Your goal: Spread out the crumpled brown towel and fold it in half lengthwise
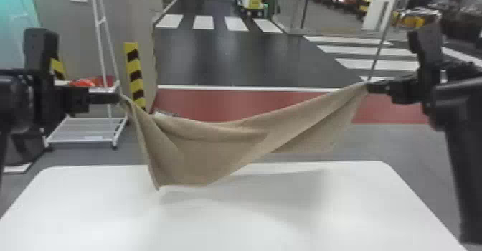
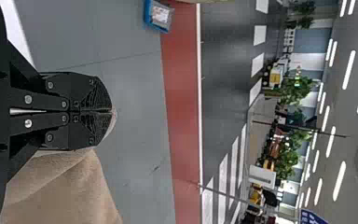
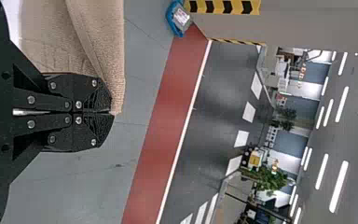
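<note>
In the head view the brown towel (image 1: 215, 142) hangs in the air between both grippers, sagging in diagonal folds, its lowest corner just over the white table (image 1: 322, 214). My left gripper (image 1: 120, 98) holds its upper left corner, and my right gripper (image 1: 367, 87) holds the upper right one, slightly higher. The left wrist view has the left gripper (image 2: 112, 111) shut, a bit of cloth at its tips and the towel (image 2: 65, 191) beside it. In the right wrist view the right gripper (image 3: 112, 112) is shut on the edge of the towel (image 3: 74, 42).
Beyond the table's far edge stands a white wire rack (image 1: 86, 132) at the left, near a yellow-and-black striped post (image 1: 134, 74). A thin pole (image 1: 385, 35) rises at the right, behind the right gripper.
</note>
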`<state>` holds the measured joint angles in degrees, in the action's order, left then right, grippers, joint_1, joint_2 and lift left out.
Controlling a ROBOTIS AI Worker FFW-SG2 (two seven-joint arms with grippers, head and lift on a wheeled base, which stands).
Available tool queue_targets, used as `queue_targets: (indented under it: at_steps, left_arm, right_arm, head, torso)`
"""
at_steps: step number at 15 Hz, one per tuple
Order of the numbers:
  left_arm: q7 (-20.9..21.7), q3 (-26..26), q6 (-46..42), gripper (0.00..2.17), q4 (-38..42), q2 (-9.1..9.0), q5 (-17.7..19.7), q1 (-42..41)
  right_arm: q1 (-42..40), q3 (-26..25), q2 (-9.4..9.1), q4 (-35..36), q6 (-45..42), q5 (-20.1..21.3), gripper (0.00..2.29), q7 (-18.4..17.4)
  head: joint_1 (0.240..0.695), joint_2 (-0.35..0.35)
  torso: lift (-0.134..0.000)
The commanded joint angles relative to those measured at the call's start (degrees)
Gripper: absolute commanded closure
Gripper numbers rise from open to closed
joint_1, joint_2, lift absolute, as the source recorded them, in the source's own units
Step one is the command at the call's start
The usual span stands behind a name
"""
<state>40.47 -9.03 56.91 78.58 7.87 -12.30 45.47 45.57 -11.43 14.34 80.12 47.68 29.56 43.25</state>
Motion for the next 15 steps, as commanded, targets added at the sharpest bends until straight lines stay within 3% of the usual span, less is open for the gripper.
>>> queue_targets:
  at_steps: [1,3,5,6,7,10,11,13,15]
  left_arm:
    - [0.8,0.1,-0.7,1.24,-1.7,2.15,-0.2,1.9]
    - [4.4,-1.3,0.2,1.24,3.7,5.23,1.0,-4.3]
    - [7.7,-2.8,0.0,1.24,11.2,7.78,0.8,-13.7]
    - [9.6,-4.2,0.0,1.24,14.8,8.04,0.8,-18.1]
    - [12.6,-5.3,0.0,1.23,18.2,8.48,0.3,-22.6]
    - [19.3,-9.3,0.7,1.24,28.2,9.18,-0.1,-33.1]
    - [21.8,-11.8,2.6,1.23,32.4,9.18,0.1,-36.1]
    - [30.0,-16.7,6.5,1.23,38.6,9.36,-0.7,-39.1]
    - [38.6,-19.5,13.0,1.23,45.3,11.47,-1.9,-40.9]
  right_arm:
    - [1.7,-1.0,-0.01,-1.5,-0.6,-0.4,1.63,0.4]
    - [-5.2,-2.2,1.39,6.8,1.9,-2.0,1.63,2.5]
    - [-14.7,-4.1,3.68,15.4,3.6,-4.1,1.63,3.8]
    - [-19.0,-5.4,4.56,18.7,4.1,-5.3,1.63,4.4]
    - [-23.2,-6.9,4.91,21.5,4.1,-5.6,1.63,5.3]
    - [-33.4,-11.8,5.17,30.0,4.0,-7.1,1.63,8.3]
    - [-36.7,-13.7,5.17,33.7,4.0,-8.1,1.63,9.6]
    - [-42.8,-17.7,5.17,39.9,4.3,-10.0,1.63,11.9]
    - [-47.4,-22.9,5.09,44.5,5.4,-13.5,1.63,14.3]
  head:
    - [0.382,-0.109]
    - [0.355,-0.095]
    - [0.373,-0.088]
    - [0.392,-0.086]
    - [0.451,-0.087]
    - [0.544,-0.101]
    - [0.596,-0.112]
    - [0.630,-0.118]
    - [0.664,-0.125]
  torso:
    - [-0.124]
    - [-0.124]
    - [-0.124]
    - [-0.124]
    - [-0.124]
    - [-0.124]
    - [-0.124]
    - [-0.124]
    - [-0.124]
